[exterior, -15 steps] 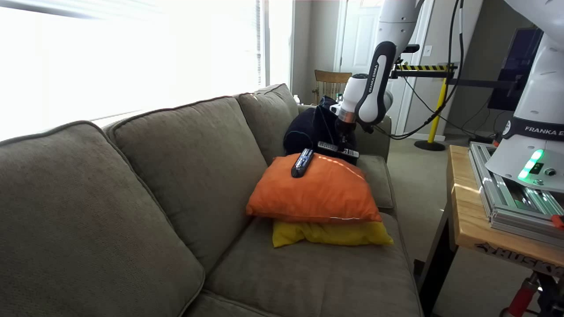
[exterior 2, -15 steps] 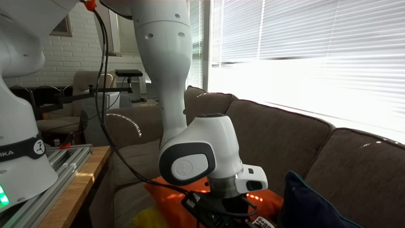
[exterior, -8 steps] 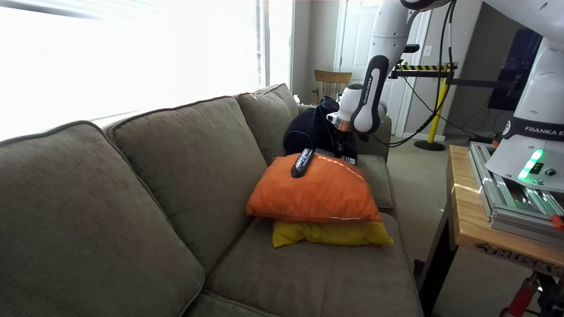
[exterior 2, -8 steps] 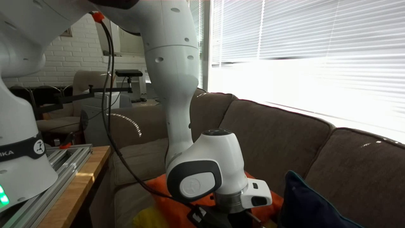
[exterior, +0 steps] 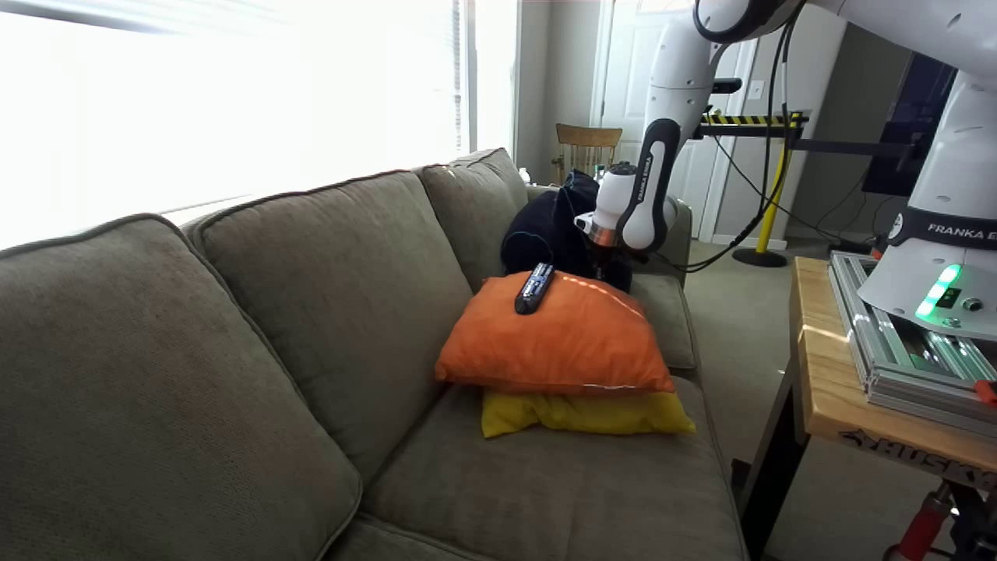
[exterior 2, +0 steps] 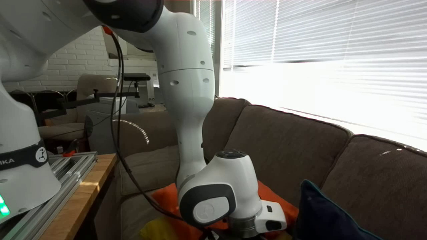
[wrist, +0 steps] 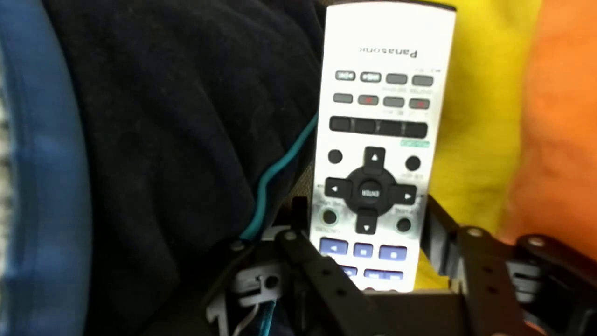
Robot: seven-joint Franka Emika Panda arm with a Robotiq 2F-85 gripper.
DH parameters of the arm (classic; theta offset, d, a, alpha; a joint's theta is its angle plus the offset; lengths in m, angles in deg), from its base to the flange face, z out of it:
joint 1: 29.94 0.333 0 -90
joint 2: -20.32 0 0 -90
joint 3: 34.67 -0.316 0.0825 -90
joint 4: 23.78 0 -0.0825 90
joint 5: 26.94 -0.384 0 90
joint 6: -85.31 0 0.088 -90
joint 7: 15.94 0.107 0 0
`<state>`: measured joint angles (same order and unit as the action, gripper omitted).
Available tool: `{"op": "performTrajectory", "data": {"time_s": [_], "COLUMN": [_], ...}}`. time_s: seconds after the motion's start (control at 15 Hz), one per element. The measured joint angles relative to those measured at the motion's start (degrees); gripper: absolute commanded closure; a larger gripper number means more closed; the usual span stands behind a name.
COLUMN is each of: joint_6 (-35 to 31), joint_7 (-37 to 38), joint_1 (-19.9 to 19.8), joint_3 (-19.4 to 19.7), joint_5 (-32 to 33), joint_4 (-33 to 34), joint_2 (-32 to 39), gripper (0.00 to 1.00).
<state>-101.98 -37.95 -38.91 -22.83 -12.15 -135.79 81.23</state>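
Observation:
My gripper (wrist: pixel 366 207) is shut on a silver Panasonic remote (wrist: pixel 382 102) with black and blue buttons. Its fingers (wrist: pixel 440 233) stand along both long sides of the remote. In the wrist view the remote is between a navy pillow (wrist: pixel 186 116) with teal piping and a yellow pillow (wrist: pixel 480 116); whether it touches them I cannot tell. An orange pillow (exterior: pixel 553 335) lies on the yellow one, with a dark remote (exterior: pixel 534 288) on top. In both exterior views the held remote is hidden and my fingertips do not show.
The grey-brown couch back (exterior: pixel 311 296) runs along the window. The robot base stands on a wooden table (exterior: pixel 826 366) beside the couch. A navy pillow (exterior 2: pixel 327 213) is close to the wrist. A yellow post (exterior: pixel 771 210) stands behind the arm.
The arm and gripper have come down with the silver remote. It showed above the far edge of the orange pillow before and is now out of sight there. The pillows look unmoved.

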Motion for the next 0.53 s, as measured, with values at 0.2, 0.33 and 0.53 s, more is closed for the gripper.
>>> {"op": "performTrajectory", "data": {"time_s": [0.2, 0.33, 0.53], "joint_6": [0.0, 0.0, 0.0], "joint_7": [0.1, 0.2, 0.8], "joint_1": [0.0, 0.0, -0.1], "joint_3": [0.0, 0.0, 0.0], "joint_5": [0.0, 0.0, 0.0], "joint_4": [1.3, 2.2, 3.5], "joint_2": [1.5, 2.4, 3.5], "gripper": [0.66, 0.66, 0.66]}}
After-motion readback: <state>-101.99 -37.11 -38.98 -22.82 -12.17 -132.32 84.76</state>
